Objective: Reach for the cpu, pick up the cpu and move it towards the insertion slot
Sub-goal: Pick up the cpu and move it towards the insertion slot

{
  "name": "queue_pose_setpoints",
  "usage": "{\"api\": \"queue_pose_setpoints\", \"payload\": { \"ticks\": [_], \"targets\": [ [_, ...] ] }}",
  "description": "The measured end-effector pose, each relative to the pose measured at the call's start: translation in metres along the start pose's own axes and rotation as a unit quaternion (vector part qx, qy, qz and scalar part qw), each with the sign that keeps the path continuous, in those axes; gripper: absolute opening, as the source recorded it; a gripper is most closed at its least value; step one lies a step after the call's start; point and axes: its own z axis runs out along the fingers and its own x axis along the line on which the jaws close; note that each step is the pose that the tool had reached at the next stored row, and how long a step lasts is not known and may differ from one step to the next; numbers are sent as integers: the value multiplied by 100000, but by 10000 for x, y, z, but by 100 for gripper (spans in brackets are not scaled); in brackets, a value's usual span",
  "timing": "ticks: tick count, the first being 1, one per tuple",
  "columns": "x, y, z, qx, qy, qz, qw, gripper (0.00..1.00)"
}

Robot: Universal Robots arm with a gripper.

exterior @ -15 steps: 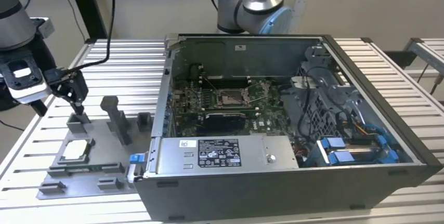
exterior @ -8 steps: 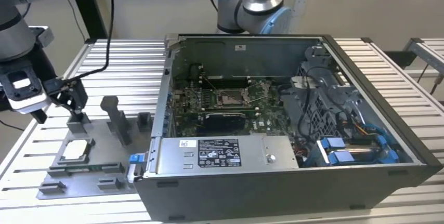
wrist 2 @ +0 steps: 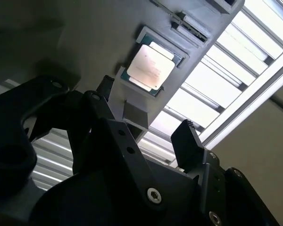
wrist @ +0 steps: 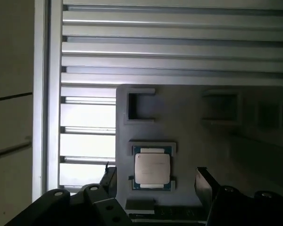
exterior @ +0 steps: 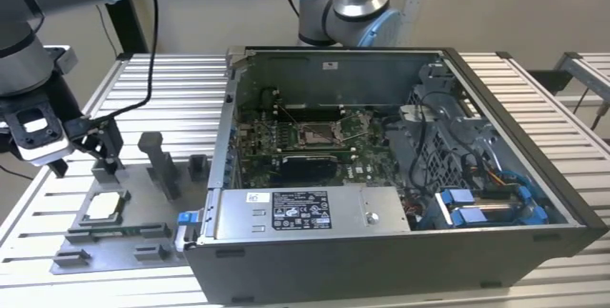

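Hanging with its fingers spread wide and nothing between them, the gripper [exterior: 86, 159] is poised over the cpu [exterior: 103, 208] without touching it. The cpu lies flat in a square nest on the grey fixture plate [exterior: 143, 186], beside the open computer case [exterior: 533, 201]. Inside the case, the insertion slot [exterior: 319, 133] sits well apart from the gripper.

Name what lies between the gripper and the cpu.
Only open air: in the first wrist view the cpu lies on its grey tray, framed by the open gripper, nothing intervening.
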Motion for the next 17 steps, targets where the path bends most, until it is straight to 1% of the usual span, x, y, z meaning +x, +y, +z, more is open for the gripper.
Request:
{"api": "queue_pose_setpoints", "payload": {
  "ticks": [11, 17],
  "targets": [
    [0, -14, 174, -6, -9, -46, 100000, 100],
    [0, -50, 269, -3, -3, -49, 100000, 100]
  ]
}}
